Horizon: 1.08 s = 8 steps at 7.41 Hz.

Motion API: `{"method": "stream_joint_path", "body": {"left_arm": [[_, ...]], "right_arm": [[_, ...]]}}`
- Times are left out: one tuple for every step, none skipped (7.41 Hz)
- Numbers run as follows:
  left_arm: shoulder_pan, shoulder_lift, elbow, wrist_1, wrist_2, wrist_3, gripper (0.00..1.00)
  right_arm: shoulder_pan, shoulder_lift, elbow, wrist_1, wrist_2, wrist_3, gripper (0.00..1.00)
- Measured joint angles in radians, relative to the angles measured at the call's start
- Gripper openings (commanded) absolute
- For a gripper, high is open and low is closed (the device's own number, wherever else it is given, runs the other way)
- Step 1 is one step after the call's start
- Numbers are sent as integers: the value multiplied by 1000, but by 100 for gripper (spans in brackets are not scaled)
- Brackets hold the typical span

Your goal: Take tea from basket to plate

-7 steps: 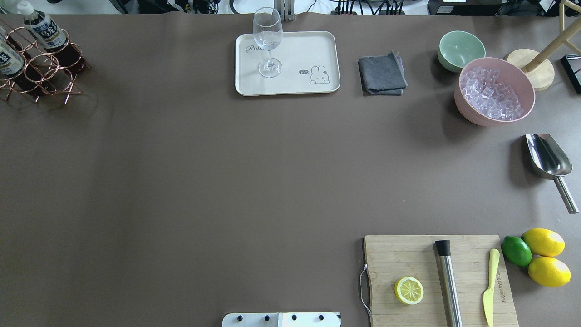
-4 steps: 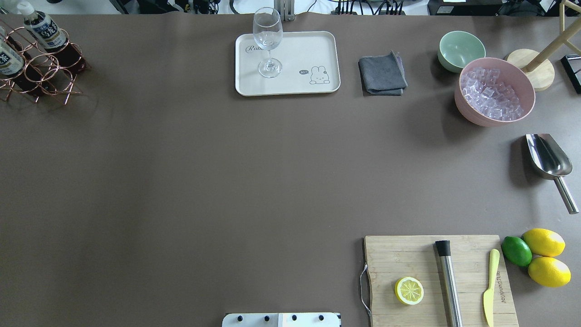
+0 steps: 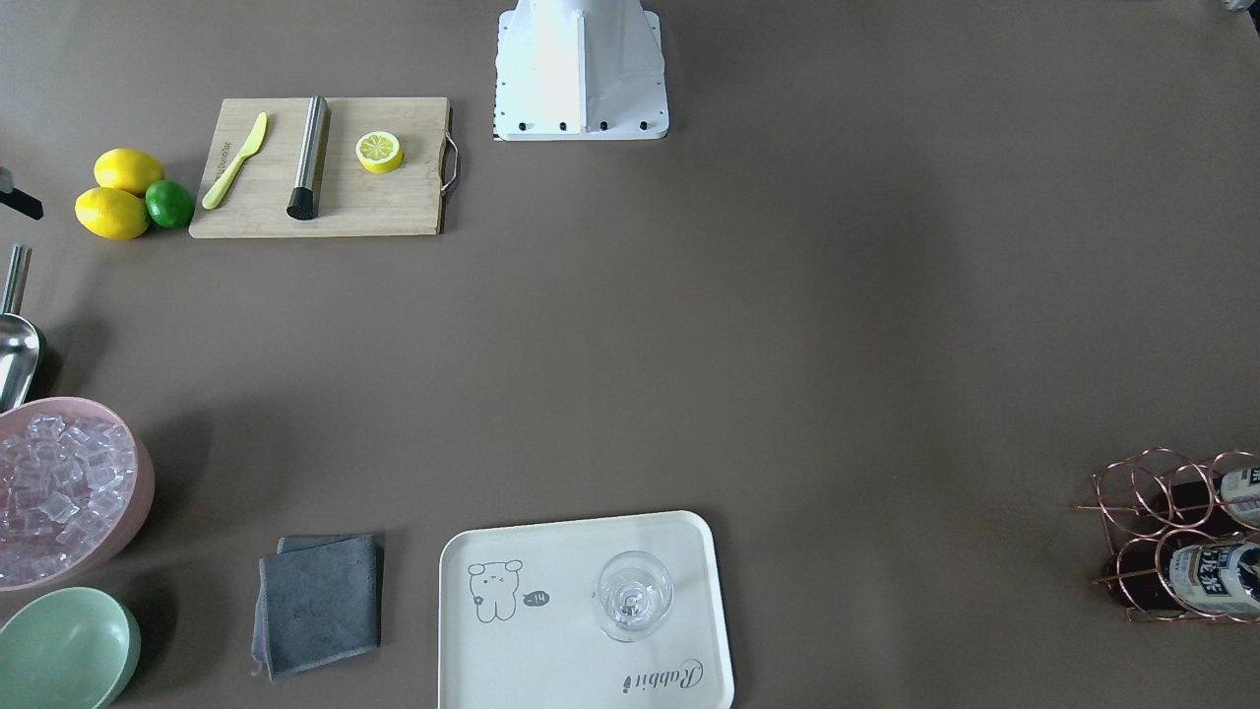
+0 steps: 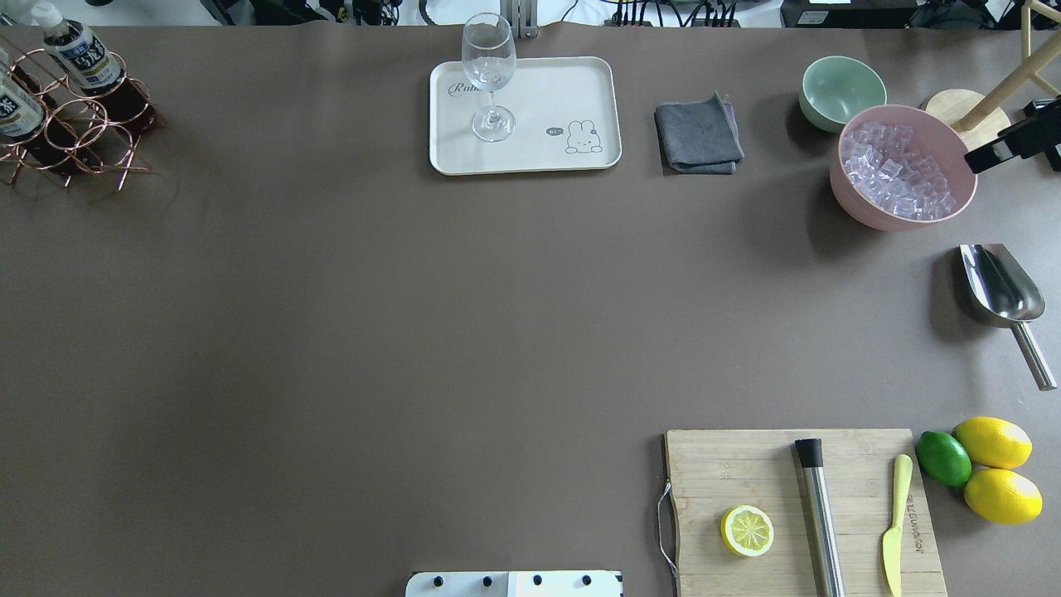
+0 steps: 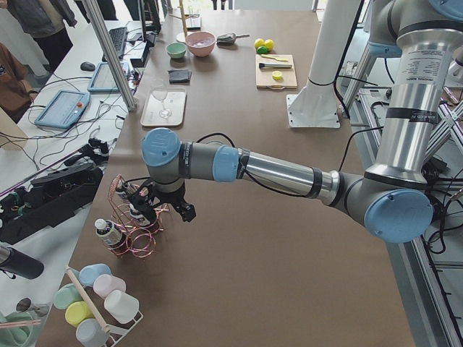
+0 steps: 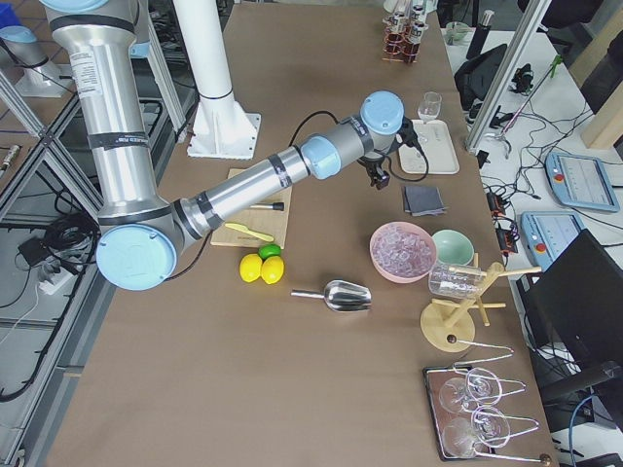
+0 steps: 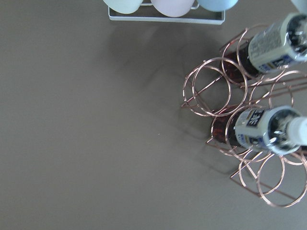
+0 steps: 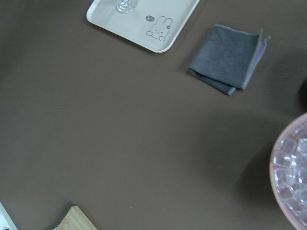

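Note:
Two tea bottles (image 4: 79, 54) (image 4: 12, 108) with white caps stand tilted in the copper wire basket (image 4: 79, 133) at the table's far left corner. They also show in the left wrist view (image 7: 271, 129) (image 7: 278, 43) and the front view (image 3: 1216, 581). The cream plate (image 4: 564, 91) lies at the far middle and carries a clear stemmed glass (image 4: 489, 75). The left gripper (image 5: 163, 211) hangs just above the basket (image 5: 137, 242); it is open. The right gripper (image 6: 378, 177) hovers high near the plate (image 6: 438, 146); it is open.
A grey cloth (image 4: 698, 134), green bowl (image 4: 841, 91) and pink bowl of ice (image 4: 903, 166) sit right of the plate. A metal scoop (image 4: 999, 290), a cutting board (image 4: 746, 473) with a lemon half, and lemons (image 4: 995, 468) lie right. A black part (image 4: 1011, 143) pokes in there.
A black part has come into the overhead view at the right edge, over the wooden stand. The bottles, basket, plate and glass have not moved.

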<state>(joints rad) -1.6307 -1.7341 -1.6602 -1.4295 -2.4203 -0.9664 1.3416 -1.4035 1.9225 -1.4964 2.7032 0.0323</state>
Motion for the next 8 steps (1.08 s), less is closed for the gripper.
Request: {"method": "stream_joint_path", "body": {"left_arm": [[-1,-59,42,-13,2,-150,98],[-1,-112,82,-33,3,-278,98],[-4,-150,125,-72,2,-371,98],[-5,-184,166,-122,1,-464,98],[-2,-215,208,-174,2,-544,98],[2,-246,248,-214,3,-603,98],[11,-273,288,-245,4,-648,98],[21,-304,338,-280,5,-689,98]], "right_arm": [[-62,28,-2,90,1,53,100],[-116,62,-12,160,-1,160,100],[-152,114,-44,224,-4,237,100],[-174,164,-102,327,-10,277,100],[-183,187,-156,450,-18,291,100],[-187,191,-192,583,-39,299,100],[-190,184,-214,713,-68,303,100],[-193,177,-228,832,-104,306,100]]}}
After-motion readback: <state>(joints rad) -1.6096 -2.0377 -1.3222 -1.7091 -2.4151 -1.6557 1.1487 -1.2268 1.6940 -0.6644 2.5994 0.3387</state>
